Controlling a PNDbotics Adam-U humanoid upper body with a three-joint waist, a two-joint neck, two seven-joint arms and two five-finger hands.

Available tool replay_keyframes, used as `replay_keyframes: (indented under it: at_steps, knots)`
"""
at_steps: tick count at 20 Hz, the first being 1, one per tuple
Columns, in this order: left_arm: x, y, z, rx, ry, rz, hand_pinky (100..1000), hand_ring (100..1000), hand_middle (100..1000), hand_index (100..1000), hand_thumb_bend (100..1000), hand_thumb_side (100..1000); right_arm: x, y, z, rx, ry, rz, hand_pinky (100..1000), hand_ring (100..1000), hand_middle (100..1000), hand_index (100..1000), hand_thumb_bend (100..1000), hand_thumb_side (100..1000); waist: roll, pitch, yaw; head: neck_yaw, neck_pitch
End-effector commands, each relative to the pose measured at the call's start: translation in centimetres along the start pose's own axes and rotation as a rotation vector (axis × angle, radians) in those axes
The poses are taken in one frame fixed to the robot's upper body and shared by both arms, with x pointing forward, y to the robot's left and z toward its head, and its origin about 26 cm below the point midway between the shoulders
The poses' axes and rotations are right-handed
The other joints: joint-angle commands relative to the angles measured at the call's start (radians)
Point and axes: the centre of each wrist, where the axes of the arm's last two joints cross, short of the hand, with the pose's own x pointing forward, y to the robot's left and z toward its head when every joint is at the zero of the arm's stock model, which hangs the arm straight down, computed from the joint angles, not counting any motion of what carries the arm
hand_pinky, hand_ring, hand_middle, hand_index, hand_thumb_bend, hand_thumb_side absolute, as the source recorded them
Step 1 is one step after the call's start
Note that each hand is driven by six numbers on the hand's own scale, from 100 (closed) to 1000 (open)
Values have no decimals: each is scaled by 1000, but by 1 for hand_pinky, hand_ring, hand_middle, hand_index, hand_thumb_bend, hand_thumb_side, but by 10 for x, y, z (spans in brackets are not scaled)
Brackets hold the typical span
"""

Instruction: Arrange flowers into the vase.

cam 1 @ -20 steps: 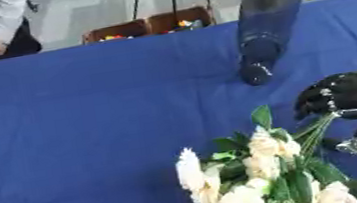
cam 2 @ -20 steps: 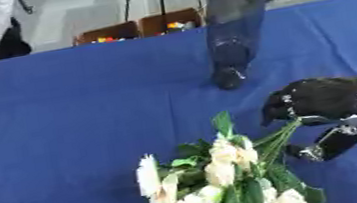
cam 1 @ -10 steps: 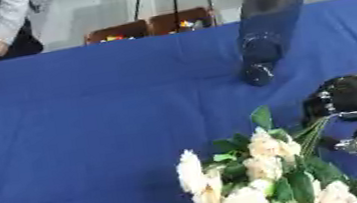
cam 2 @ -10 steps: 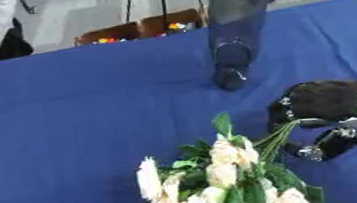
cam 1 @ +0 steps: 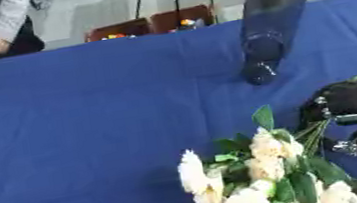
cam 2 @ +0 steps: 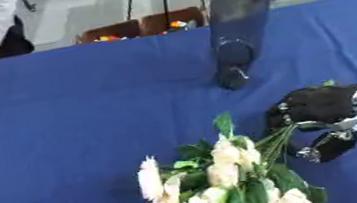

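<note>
A tall dark glass vase (cam 1: 271, 14) stands upright at the back right of the blue table (cam 1: 87, 117). A bunch of cream flowers (cam 1: 260, 175) with green leaves lies at the front, blooms toward the lower edge. Its green stems (cam 2: 278, 136) run up to the right into my right hand (cam 2: 320, 107). That black hand is curled around the stems, thumb below them. My left hand does not show in either view.
Beyond the table's far edge stand brown boxes (cam 1: 149, 24) with small coloured things and the legs of a tripod. A person in grey sits at the far left corner, away from the flowers.
My right hand has stayed almost in place with the stems. The flowers have hardly moved.
</note>
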Motion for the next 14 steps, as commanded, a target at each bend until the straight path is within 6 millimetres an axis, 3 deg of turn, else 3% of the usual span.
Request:
replay_keyframes:
  at_steps: [1,2,5,14]
  knots:
    - [5,4,-8,7,-36,-6,602,879,860,871,100,1000,-6,-9,5,-2,12,8,739,707,639,757,100,215,-15,-2,1,-2,-14]
    - [5,4,-8,7,-36,-6,602,878,859,871,100,1000,-6,-9,5,-4,12,6,624,524,483,608,100,212,-15,-2,1,-2,-14]
    - [5,5,-8,8,-36,-7,601,877,858,871,100,1000,-6,-11,5,-37,18,-12,508,398,356,475,100,209,-14,-2,0,-4,-15]
    - [5,5,-8,7,-38,-11,602,873,854,869,100,1000,-4,-14,11,-135,51,-37,412,167,141,247,100,226,-12,-6,1,-10,-23]
